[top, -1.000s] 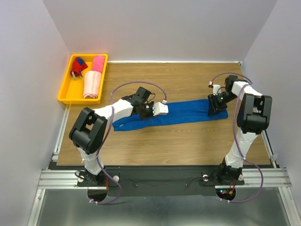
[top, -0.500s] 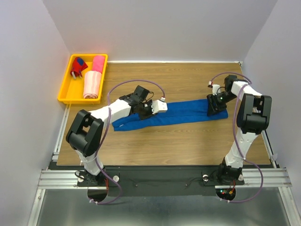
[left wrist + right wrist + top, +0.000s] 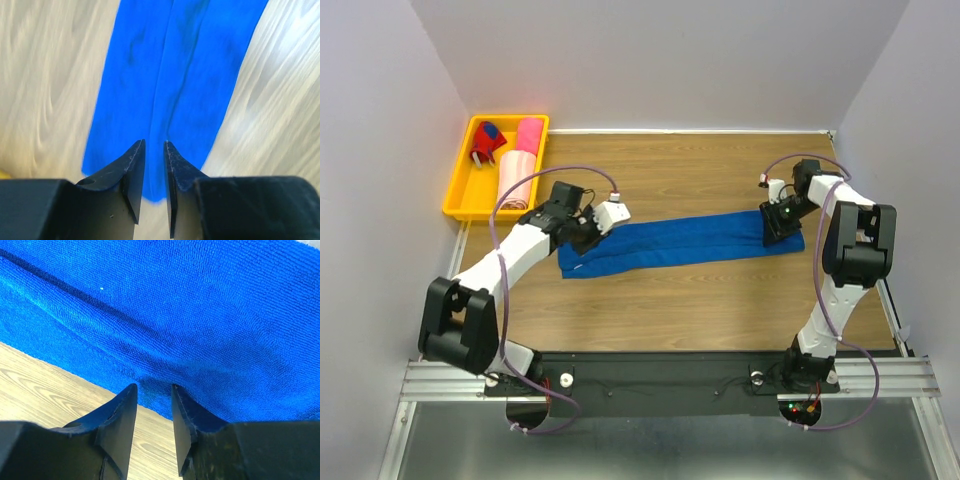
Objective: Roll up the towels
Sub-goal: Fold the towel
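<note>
Blue towel [image 3: 685, 238] runs left-to-right: your left gripper [image 3: 154, 145], jaws barely apart and empty, sits over its left end, right gripper [image 3: 154, 387] a little wider open on the other.

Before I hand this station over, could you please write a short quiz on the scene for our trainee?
1. True or false: the blue towel is already rolled up.
2. Where does the pale pink towel lie? A on the bare table; B in the yellow tray; C draped over an arm.
3. Which gripper is over the blue towel's end nearer the tray?
Key: 1 false, it lies flat; 2 B; 3 the left gripper.
</note>
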Robot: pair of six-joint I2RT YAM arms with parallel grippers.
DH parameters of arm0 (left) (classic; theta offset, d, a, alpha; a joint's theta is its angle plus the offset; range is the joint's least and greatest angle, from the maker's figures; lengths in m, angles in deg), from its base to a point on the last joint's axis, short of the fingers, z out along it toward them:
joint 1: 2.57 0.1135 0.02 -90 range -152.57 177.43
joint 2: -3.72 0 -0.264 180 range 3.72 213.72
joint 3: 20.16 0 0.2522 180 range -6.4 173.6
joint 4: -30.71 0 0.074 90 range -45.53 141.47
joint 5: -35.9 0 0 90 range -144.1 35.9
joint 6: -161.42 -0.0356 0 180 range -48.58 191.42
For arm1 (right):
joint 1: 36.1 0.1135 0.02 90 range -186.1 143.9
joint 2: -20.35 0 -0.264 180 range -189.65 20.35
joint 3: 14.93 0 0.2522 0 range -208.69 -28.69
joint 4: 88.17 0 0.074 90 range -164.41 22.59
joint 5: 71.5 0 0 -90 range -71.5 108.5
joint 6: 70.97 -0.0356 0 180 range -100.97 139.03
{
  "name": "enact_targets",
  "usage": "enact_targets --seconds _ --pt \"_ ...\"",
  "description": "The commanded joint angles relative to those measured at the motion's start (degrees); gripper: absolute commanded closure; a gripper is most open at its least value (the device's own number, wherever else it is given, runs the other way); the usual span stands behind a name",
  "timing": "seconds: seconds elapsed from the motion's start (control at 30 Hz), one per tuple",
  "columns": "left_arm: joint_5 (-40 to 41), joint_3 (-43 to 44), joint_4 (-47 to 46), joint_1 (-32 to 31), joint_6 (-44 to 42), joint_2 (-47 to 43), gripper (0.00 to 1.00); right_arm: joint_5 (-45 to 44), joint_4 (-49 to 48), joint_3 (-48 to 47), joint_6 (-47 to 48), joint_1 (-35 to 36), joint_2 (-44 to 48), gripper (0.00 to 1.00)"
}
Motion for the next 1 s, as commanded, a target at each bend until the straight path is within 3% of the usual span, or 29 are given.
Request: enact_targets --seconds 0.0,0.23,0.7,0.97 --pt "1.90 -4.34 6.20 2.17 -2.06 -4.82 0.67 -1.89 -2.45 2.26 0.59 0.81 0.99 0.61" --pt "7.08 -10.42 2.96 3.76 -1.89 -3.35 0.68 -1.89 -2.45 2.88 0.41 0.81 0.82 0.64" --pt "11.13 -7.61 -3.02 5.25 -1.80 4.92 0.68 -1.98 -2.45 2.35 -0.03 0.81 0.55 0.65" --pt "8.77 -4.80 0.31 5.43 -2.07 3.79 0.68 -1.89 -2.45 2.18 -0.03 0.72 0.47 0.65"
